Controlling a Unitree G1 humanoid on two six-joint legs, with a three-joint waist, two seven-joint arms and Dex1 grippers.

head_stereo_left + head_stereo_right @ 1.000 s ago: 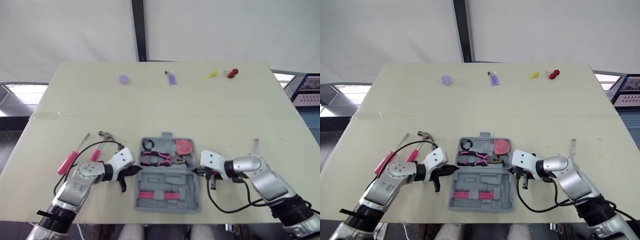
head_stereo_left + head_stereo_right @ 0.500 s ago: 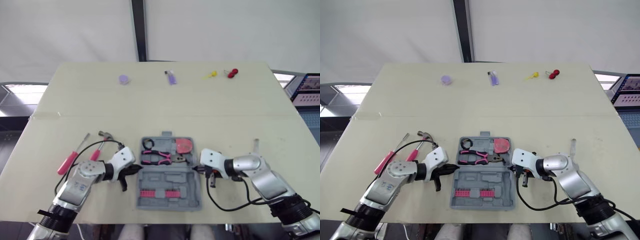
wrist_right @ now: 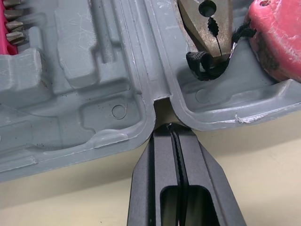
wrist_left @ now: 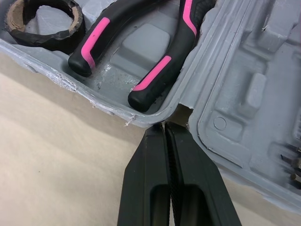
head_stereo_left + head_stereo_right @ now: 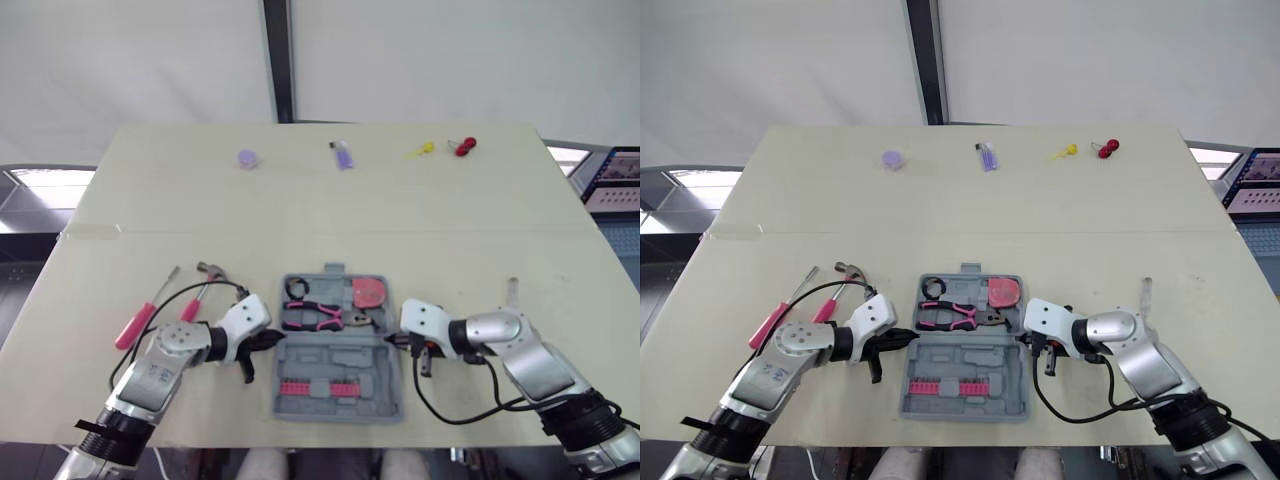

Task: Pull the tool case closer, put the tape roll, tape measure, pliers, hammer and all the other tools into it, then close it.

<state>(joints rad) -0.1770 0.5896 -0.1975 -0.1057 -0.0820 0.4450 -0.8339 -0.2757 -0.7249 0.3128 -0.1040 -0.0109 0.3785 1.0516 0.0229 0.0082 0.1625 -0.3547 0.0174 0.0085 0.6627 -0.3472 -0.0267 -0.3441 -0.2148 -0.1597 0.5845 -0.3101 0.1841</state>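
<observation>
Both arms are silver-grey metal with rounded joint housings: the left arm (image 5: pixel 150 375) carries a round cap set with small screws, the right arm (image 5: pixel 535 368) a smooth polished shell. Each ends in a white boxy wrist block (image 5: pixel 243 320) dotted with dark screw holes. Black cables (image 5: pixel 440 410) loop loosely off each wrist, and the left gripper (image 4: pixel 164 126) and right gripper (image 3: pixel 171 126) have matte black, wedge-shaped fingers (image 3: pixel 155 179) — finely ridged along their inner faces.
</observation>
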